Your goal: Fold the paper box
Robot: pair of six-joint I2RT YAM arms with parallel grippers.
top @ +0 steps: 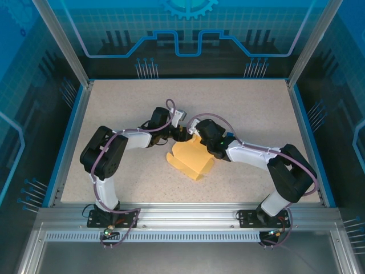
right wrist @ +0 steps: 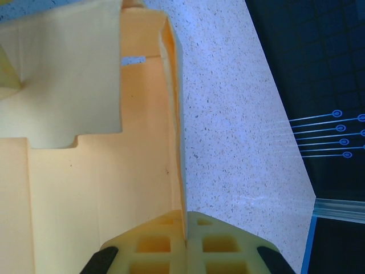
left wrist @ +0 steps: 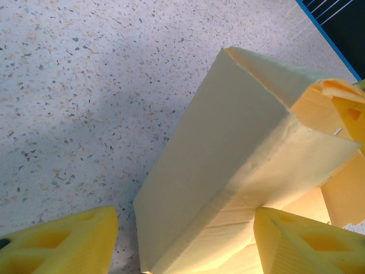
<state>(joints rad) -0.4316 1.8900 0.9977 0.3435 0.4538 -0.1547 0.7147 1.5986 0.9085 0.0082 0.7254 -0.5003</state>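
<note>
The paper box [top: 191, 160] lies mid-bench [top: 245, 114], half formed: walls raised, flaps [right wrist: 63, 74] seemingly untucked. At its twelve o'clock, the right claw [right wrist: 186, 240] pinches one wall; the left claw [left wrist: 182, 222] gapes astride it, gripping nothing.

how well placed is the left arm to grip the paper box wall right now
Probably yes: the left fingers stand open with a wall of the paper box between them and nothing in the way. The right fingers pinch a wall edge too.
</note>
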